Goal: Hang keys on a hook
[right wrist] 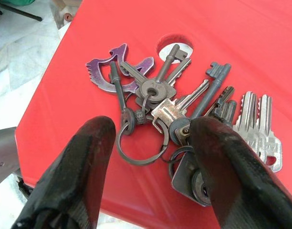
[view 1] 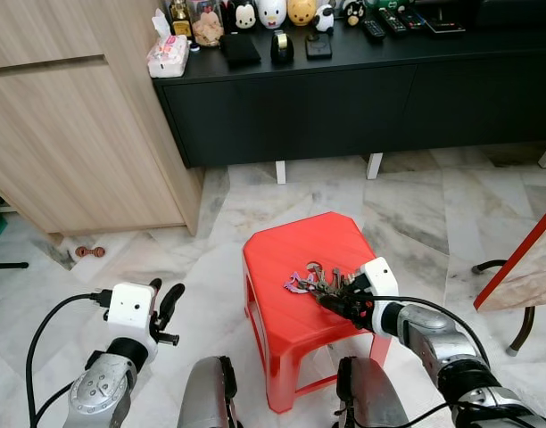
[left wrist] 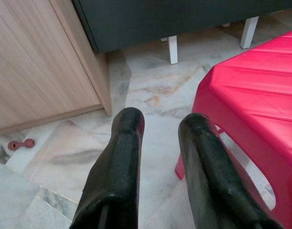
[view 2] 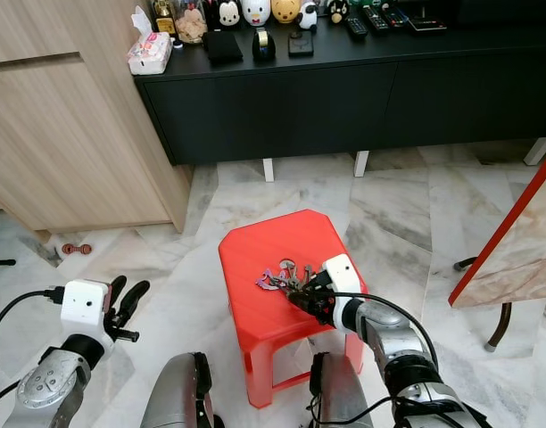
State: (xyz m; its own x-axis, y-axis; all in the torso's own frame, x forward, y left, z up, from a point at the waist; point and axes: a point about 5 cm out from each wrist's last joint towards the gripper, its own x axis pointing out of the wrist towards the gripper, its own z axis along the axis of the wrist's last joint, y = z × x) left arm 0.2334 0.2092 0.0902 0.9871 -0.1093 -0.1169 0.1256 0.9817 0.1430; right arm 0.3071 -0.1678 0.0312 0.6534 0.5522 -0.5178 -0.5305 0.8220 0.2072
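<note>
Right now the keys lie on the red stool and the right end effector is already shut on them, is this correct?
Not quite. The keys do lie on the red stool, but the right end effector is open, its fingers either side of the bunch, as the right wrist view shows.

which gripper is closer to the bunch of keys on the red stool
Right. The right gripper is open over the bunch of keys on the red stool, one finger on either side. The left gripper hangs off to the stool's left above the floor, well apart from the keys.
</note>
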